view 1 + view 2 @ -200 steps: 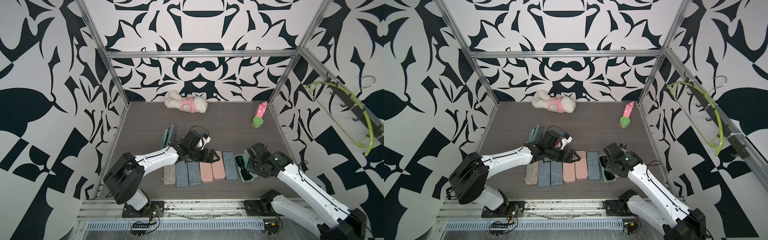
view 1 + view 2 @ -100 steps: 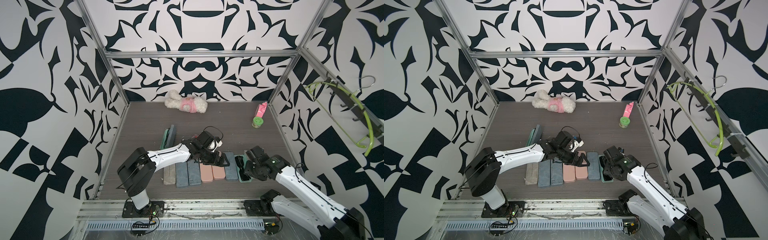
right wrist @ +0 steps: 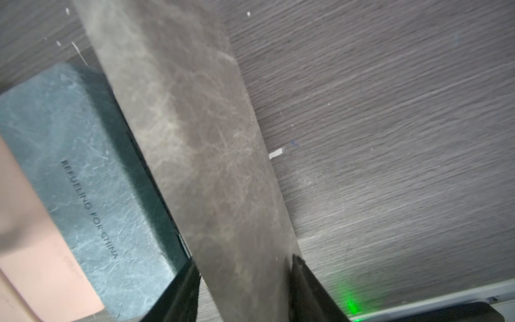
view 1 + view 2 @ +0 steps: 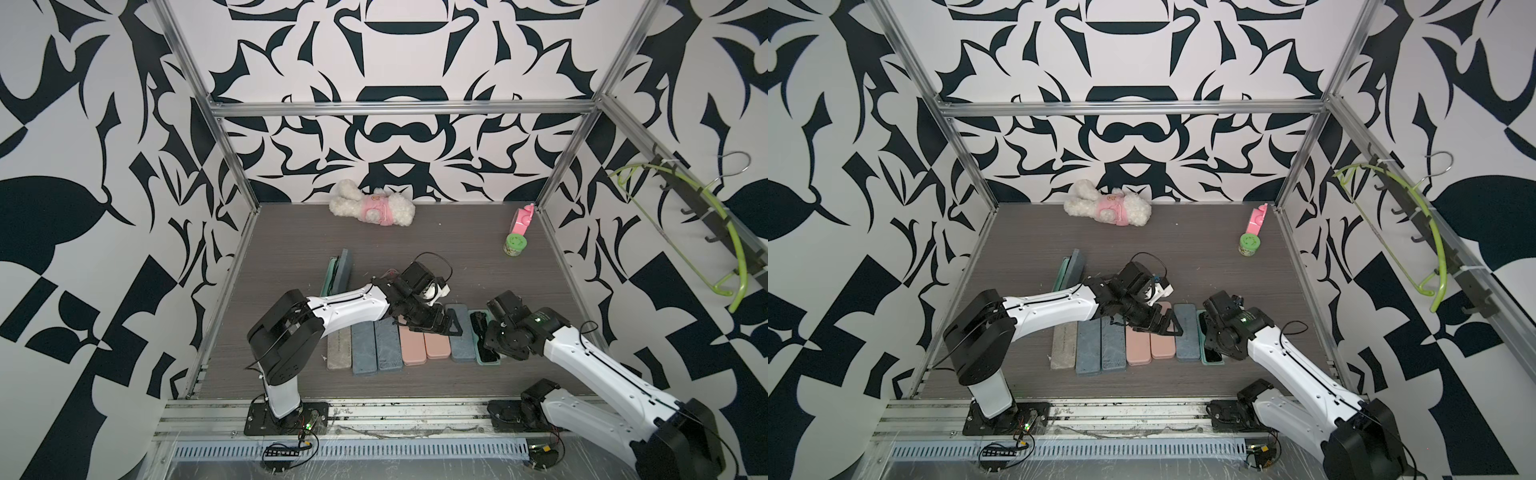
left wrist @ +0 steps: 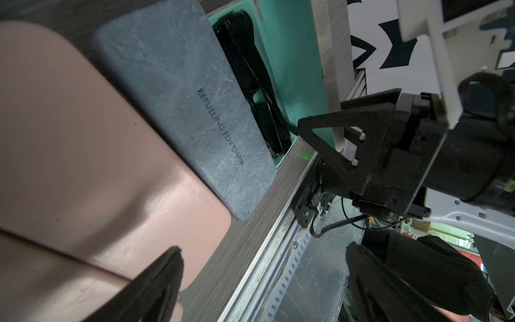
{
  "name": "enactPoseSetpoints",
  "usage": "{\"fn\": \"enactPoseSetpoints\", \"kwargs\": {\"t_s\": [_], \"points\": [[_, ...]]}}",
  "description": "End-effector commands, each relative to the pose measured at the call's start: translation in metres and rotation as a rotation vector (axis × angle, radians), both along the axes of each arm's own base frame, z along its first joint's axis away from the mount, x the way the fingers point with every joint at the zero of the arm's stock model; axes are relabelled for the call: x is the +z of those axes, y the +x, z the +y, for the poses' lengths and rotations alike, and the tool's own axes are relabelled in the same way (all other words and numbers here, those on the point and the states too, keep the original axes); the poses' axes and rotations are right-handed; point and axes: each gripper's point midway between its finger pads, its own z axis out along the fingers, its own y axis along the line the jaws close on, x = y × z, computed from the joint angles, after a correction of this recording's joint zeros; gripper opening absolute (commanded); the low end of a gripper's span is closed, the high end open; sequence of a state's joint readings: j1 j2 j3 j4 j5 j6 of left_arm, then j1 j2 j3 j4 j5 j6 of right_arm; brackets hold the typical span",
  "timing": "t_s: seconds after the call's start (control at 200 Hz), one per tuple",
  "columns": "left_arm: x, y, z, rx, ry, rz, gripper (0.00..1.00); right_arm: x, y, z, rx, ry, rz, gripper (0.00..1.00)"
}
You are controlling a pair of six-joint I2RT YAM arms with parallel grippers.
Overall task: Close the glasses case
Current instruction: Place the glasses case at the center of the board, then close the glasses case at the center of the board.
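The open glasses case (image 4: 485, 360) lies at the right end of a row of cases, also in the other top view (image 4: 1212, 360). Its teal inside (image 5: 292, 69) holds black glasses (image 5: 250, 83). Its grey-brown lid (image 3: 200, 139) stands raised, seen edge-on in the left wrist view (image 5: 331, 69). My right gripper (image 3: 245, 267) is shut on the lid's end, one finger on each face; in both top views the right gripper (image 4: 493, 338) (image 4: 1214, 336) sits over the case. My left gripper (image 4: 446, 324) (image 5: 264, 251) hovers open over the pink and blue-grey cases, holding nothing.
Several closed cases lie side by side: tan (image 4: 340, 349), blue (image 4: 365, 347), pink (image 4: 413, 345), blue-grey (image 4: 461, 336). Another case (image 4: 338, 274) stands open behind them. A plush toy (image 4: 374, 208), a green jar (image 4: 514, 243) and a pink item (image 4: 521, 218) sit at the back.
My left arm has swung right along the row, from the middle cases towards the open case. The right gripper has shifted slightly forward, staying on the lid.
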State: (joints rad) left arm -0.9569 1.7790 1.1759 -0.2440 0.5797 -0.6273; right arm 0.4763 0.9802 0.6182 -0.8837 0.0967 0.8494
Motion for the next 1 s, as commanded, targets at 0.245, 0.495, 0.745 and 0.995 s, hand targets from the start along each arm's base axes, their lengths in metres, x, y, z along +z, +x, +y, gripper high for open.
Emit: {"fn": "enactPoseSetpoints", "kwargs": {"t_s": [0.245,0.495,0.745,0.995], "points": [[-0.008,-0.006,-0.002,-0.031,0.007,0.026,0.96,0.028,0.025,0.013,0.027,0.053,-0.102,0.55],[-0.004,-0.006,-0.001,-0.024,0.009,0.027,0.96,0.042,0.024,0.023,0.052,0.122,-0.113,0.57],[-0.007,-0.008,-0.002,-0.025,0.009,0.053,0.95,0.06,0.019,0.026,0.065,0.178,-0.166,0.58],[-0.011,-0.013,-0.004,-0.043,0.012,0.074,0.94,0.058,0.017,0.028,0.08,0.187,-0.15,0.58]]}}
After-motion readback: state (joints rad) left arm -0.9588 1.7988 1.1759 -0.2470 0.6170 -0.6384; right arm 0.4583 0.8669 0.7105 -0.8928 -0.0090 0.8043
